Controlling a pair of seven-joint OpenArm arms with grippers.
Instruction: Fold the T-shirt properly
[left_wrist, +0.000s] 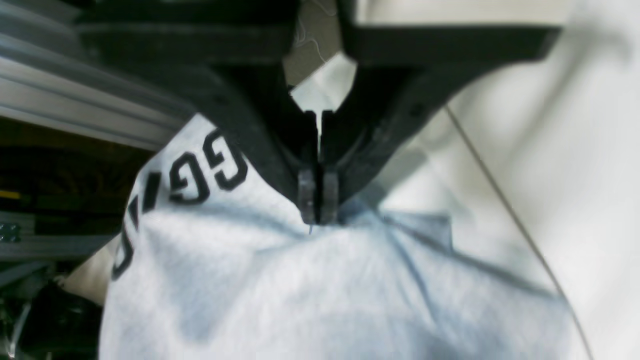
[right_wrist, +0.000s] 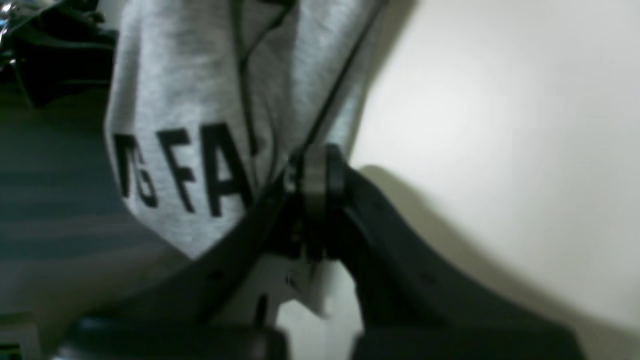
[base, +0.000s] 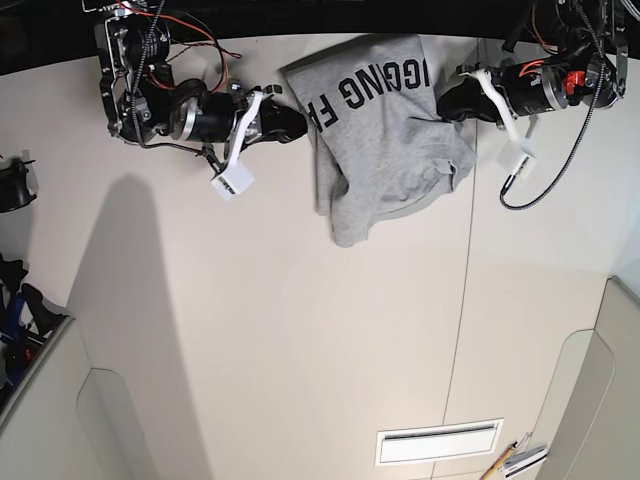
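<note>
Pale desk (base: 300, 350) gives us room to lay cloth flat. Grey T-shirt (base: 385, 150) sits bunched at its far edge, lettering up. Left fingers (left_wrist: 318, 200) and right fingers (right_wrist: 315, 175) pinch opposite sides, probably so we can pull it straight.

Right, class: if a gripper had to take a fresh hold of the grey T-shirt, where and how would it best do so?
I'd pinch the rounded tip of the grey T-shirt, coming from the bench's open side, opposite the lettering. That narrow end juts out from the bundle, away from both grippers, so fingers could probably close across it.
</note>
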